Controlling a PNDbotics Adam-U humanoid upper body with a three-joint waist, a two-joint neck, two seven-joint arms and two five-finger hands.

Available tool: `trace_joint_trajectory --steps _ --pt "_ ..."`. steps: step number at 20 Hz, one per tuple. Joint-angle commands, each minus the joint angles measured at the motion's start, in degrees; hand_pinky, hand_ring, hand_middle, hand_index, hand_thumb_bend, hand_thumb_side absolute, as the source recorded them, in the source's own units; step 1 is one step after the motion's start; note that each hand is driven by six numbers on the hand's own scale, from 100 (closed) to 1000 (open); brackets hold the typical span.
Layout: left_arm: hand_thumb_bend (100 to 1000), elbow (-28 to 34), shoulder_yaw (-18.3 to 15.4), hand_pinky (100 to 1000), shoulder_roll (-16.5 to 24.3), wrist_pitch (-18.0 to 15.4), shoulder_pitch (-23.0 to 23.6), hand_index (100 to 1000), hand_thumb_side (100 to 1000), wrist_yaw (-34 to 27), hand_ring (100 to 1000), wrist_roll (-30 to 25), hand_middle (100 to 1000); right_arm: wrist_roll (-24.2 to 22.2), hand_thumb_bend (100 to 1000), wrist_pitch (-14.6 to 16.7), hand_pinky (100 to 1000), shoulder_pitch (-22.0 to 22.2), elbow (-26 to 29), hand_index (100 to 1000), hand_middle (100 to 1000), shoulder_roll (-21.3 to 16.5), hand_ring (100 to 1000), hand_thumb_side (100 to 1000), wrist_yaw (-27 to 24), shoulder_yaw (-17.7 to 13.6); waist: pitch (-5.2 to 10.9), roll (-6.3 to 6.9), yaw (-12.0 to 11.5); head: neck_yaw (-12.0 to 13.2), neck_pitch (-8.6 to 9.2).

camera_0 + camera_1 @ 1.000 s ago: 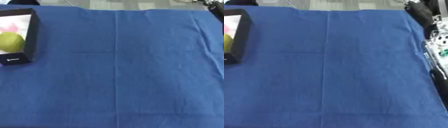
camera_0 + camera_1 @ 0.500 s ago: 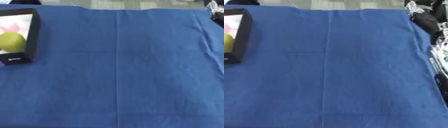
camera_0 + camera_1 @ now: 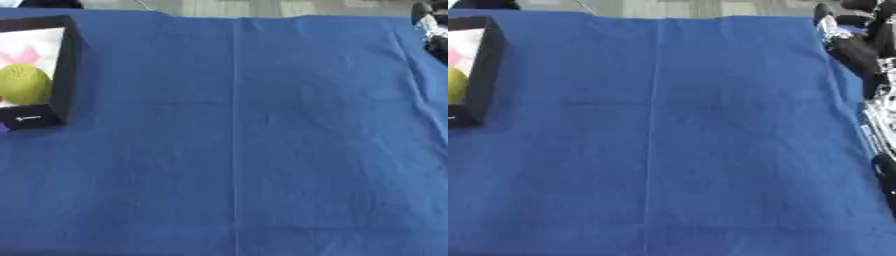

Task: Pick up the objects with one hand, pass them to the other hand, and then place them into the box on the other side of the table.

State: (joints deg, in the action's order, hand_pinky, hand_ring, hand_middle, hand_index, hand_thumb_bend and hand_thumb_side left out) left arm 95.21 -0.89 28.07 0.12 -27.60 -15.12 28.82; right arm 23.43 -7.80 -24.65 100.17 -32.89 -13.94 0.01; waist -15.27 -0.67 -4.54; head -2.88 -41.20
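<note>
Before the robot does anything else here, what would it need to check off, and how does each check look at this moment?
1. Black rectangular box sits at the table's left edge, open side up: ok.
2. Round yellow-green object lies inside the box, beside something pink: ok.
3. Another object waiting on the blue cloth to be picked up: not ok, none shows.
4. Left hand ready: cannot tell, it shows in neither view.
5. Right hand ready: cannot tell; only black and silver robot parts show past the cloth's right edge.
</note>
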Motion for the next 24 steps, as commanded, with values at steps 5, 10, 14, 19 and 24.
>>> trace_joint_trajectory --steps 5,10,14,19,24 --pt "167 -0.1 -0.8 912 0.0 -0.7 -0.2 826 832 -0.8 711 -0.2 710 0.6 305 1.2 712 0.1 -0.9 811 770 -0.4 787 337 -1.0 -1.0 0.49 0.39 -0.1 -0.2 0.39" --pt "167 -0.6 -0.8 910 -0.3 -0.8 -0.1 821 834 -0.8 706 0.1 706 0.2 308 1.2 711 0.5 -1.7 804 759 0.0 779 342 -0.5 -1.1 0.36 0.46 -0.2 -0.1 0.37" --pt "172 -1.0 -0.8 910 -0.9 -1.1 0.0 800 839 -0.6 701 0.3 689 -0.7 299 1.2 708 0.9 -2.2 800 750 0.4 769 359 -0.3 -1.1 0.03 0.57 -0.2 0.0 0.31" --pt "173 -1.5 -0.8 913 -1.2 -1.5 0.1 806 844 -0.3 706 0.0 696 -1.0 299 1.5 709 1.0 -3.1 805 755 0.9 776 373 -0.3 -1.1 -0.07 0.62 -0.3 0.0 0.44" --pt "178 -1.7 -0.7 917 -1.5 -1.8 0.2 805 849 -0.3 712 -0.9 701 -1.3 318 2.0 710 0.9 -3.5 806 756 1.1 778 378 0.1 -1.1 -0.15 0.61 -0.4 -0.2 0.45"
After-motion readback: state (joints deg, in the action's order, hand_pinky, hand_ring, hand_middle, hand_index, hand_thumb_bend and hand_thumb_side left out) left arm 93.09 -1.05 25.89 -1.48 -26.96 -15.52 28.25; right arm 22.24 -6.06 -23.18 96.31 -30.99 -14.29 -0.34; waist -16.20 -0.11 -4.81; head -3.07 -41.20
